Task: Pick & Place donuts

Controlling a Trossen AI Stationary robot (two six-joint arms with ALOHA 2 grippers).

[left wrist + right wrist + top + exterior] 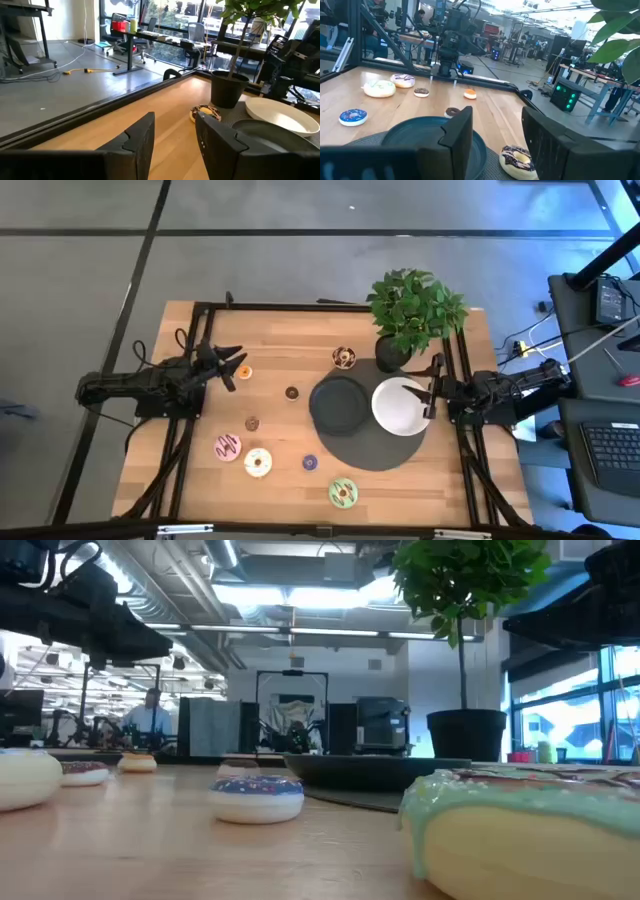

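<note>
Several toy donuts lie flat on the wooden table [290,330]: a chocolate one [345,357] by the plant, a small orange one [244,371], two tiny brown ones [292,393] [252,423], a pink one [228,447], a cream one [258,463], a blue one [310,463] and a green one [343,493]. My left gripper [234,367] hovers open at the table's left, its tips just beside the orange donut. My right gripper [431,390] is open above the white plate [398,412]. The chocolate donut [519,157] shows ahead of my right gripper [497,135].
A black plate [338,404] and the white plate sit on a round dark grey mat [385,452] at centre right. A potted plant [412,308] stands at the far right, close to the right arm. Black frame rails run along the table's edges.
</note>
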